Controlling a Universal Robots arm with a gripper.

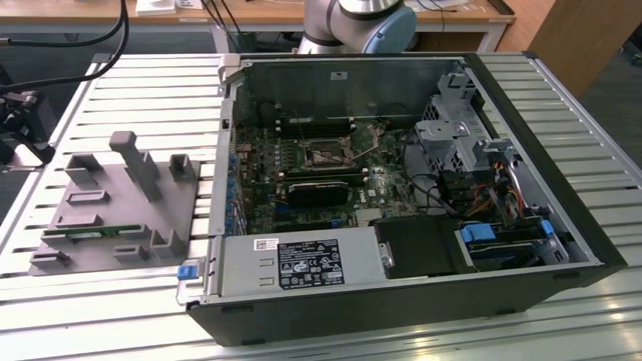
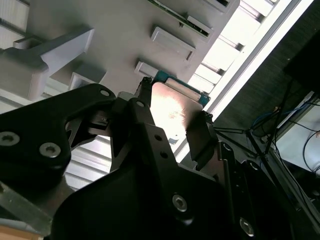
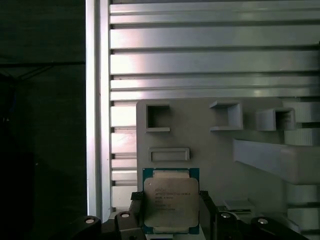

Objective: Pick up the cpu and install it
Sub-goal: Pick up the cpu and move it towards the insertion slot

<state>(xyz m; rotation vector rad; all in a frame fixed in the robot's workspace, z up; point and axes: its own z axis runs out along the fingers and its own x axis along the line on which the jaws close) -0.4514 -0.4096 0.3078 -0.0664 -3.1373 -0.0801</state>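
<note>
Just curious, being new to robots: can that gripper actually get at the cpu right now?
Probably yes: in both wrist views the cpu sits between the jaws of the gripper, which seem to touch its edges; nothing blocks it.

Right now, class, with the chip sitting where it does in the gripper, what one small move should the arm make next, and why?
Probably carry the cpu level toward the open computer case. In both wrist views the gripper clamps two opposite edges of it, and it seems to hang clear of the grey tray. The motherboard socket looks unfilled.
</note>
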